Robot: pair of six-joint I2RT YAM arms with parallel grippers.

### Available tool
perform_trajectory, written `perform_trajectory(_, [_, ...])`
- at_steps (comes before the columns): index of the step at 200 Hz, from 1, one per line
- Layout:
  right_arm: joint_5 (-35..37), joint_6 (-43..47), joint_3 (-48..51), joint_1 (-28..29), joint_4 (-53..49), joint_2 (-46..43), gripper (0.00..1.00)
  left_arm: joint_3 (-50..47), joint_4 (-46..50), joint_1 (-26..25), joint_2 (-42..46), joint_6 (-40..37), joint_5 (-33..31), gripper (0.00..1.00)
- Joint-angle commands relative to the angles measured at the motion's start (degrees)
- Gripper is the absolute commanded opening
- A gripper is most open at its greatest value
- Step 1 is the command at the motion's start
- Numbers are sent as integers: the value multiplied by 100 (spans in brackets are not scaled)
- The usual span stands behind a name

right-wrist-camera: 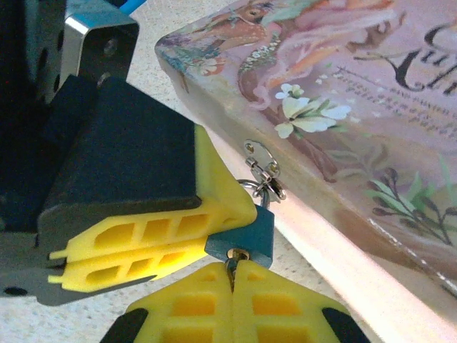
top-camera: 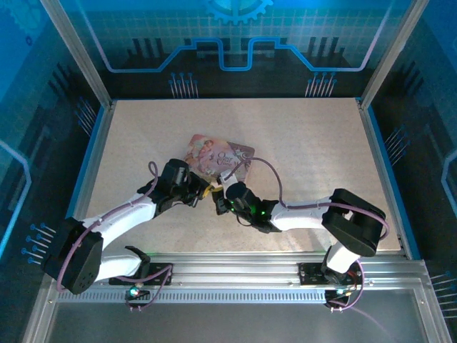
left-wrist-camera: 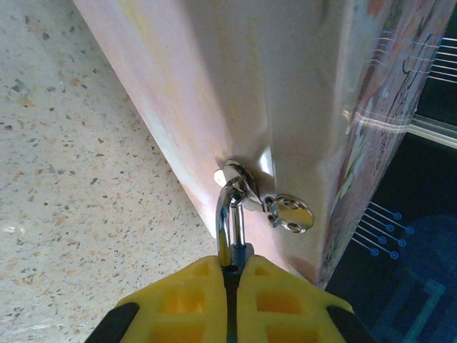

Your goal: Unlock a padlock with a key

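1. Beige speckled table (top-camera: pixel 300 143): matte and flat, carries everything below.
2. Pink printed tin (right-wrist-camera: pixel 343 107): glossy rectangular box with floral artwork, lying mid-table; a small bright metal hasp (right-wrist-camera: pixel 263 171) sits on its side wall.
3. Left gripper (left-wrist-camera: pixel 230 275): yellow ribbed jaws clenched on the padlock (right-wrist-camera: pixel 246 237), steadying it.
4. Right gripper (right-wrist-camera: pixel 232 277): yellow jaws pinched on the key (right-wrist-camera: pixel 233 259).
5. Padlock: small bluish block just beside the tin, its thin chromed shackle (left-wrist-camera: pixel 227 218) hooked through the hasp.
6. Key: dark sliver, tip apparently entered in the padlock's underside. Step judged: insertion made. Next move calls for a wrist twist while the body is held firm.
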State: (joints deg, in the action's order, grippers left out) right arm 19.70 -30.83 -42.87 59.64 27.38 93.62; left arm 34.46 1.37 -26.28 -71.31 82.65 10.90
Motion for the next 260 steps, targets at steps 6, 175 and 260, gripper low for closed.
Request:
perform_trajectory(6, [-430, -1322, -86, -116, 540, 156, 0, 17, -269, -25, 4, 40, 257, 0])
perform_trajectory(175, [-379, -1907, 160, -171, 320, 270, 0, 0, -138, -26, -85, -153, 169, 19])
perform_trajectory(260, [-367, -2648, 682, -189, 618, 112, 0, 58, 715, 13, 449, -544, -313, 48])
